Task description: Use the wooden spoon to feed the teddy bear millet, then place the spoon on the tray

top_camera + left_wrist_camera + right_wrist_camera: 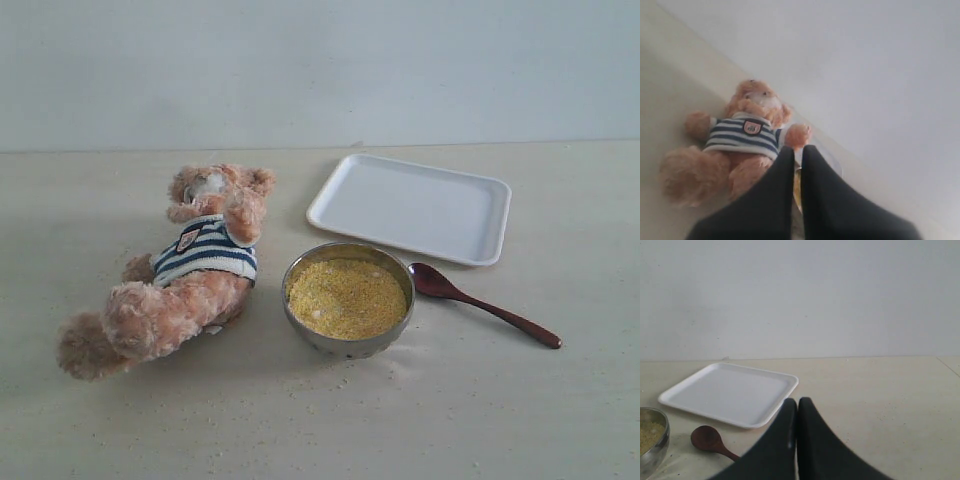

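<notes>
One wooden spoon [708, 439] lies near closed right end effector [797, 401], not touching.

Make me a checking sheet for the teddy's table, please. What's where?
Surface: pale table, nothing spilled but grains.
Job's things: teddy bear lies left of the steel bowl; millet fills that bowl; wooden spoon lies on the table right of the bowl; tray sits behind the spoon with nothing on it.
Clutter: loose grains scattered in front of the bowl.
Hands: left hand shut, holding nothing; right hand shut, holding nothing.
Cables: nothing seen.
Surroundings: plain pale wall.
</notes>
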Available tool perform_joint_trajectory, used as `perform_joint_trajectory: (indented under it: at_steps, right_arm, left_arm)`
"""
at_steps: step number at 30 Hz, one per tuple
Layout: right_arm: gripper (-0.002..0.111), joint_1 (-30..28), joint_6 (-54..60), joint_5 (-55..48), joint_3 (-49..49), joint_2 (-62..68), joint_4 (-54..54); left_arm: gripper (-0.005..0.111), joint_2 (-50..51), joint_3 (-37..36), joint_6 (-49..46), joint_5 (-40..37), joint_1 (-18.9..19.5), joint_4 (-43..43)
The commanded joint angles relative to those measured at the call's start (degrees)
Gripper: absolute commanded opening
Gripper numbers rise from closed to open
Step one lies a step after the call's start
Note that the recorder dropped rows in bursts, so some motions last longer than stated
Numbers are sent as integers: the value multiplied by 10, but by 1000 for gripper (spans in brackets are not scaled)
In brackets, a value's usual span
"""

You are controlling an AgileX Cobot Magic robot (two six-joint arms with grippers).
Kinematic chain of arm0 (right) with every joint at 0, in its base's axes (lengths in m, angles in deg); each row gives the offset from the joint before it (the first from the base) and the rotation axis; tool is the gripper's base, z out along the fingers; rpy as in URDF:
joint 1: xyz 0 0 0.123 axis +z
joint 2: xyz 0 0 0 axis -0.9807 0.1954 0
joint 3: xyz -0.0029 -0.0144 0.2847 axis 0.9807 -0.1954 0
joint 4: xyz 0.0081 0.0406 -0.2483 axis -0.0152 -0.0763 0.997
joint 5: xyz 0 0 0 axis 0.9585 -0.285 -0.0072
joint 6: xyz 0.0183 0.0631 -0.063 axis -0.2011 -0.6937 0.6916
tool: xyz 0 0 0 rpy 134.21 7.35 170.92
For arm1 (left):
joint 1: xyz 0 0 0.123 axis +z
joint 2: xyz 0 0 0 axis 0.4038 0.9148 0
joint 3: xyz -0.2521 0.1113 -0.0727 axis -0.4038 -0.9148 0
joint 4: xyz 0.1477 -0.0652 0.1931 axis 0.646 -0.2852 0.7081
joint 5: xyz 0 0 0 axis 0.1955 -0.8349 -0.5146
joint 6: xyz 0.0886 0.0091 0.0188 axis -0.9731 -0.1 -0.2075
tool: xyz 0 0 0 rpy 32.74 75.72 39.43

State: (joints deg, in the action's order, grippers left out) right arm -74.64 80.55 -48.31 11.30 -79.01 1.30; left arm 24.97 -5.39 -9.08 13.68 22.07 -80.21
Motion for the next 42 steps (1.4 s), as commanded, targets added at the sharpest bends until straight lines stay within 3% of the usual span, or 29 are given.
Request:
perform_joint_trajectory:
  at_steps: [1,6,14,17,18,19,20,21,28,30,33,36,42]
  right_arm:
    - [0,-1,1,6,0,-2,-2]
    - [0,-1,1,6,0,-2,-2]
    - [0,-1,1,6,0,-2,-2]
    - [0,-1,1,6,0,-2,-2]
    - [0,-1,1,6,0,-2,-2]
    - [0,-1,1,6,0,-2,-2]
    - [0,-1,1,6,0,-2,-2]
    - [0,-1,1,6,0,-2,-2]
    - [0,-1,1,6,0,-2,-2]
    - [0,-1,1,6,0,-2,-2]
    - [0,-1,1,6,0,-2,-2]
    - [0,-1,1,6,0,-2,-2]
    - [0,-1,1,6,0,-2,-2]
  left_arm:
    - [5,82,13,-86,-35,-1,-44]
    - [5,205,39,-244,-38,-1,-111]
    - [7,391,112,-356,-40,-1,-111]
    - [24,453,146,-380,-47,-1,-111]
    - [45,489,167,-389,-50,-1,-111]
    - [57,512,181,-394,-49,-1,-111]
    - [76,541,198,-403,-45,-1,-111]
    - [82,563,210,-404,-41,-1,-111]
    - [60,743,293,-421,-33,-1,-111]
    - [63,774,309,-432,-33,-1,-111]
    - [77,806,319,-492,-26,-1,-139]
    - [90,827,319,-571,-6,-1,-240]
    - [93,878,319,-734,-28,-1,-440]
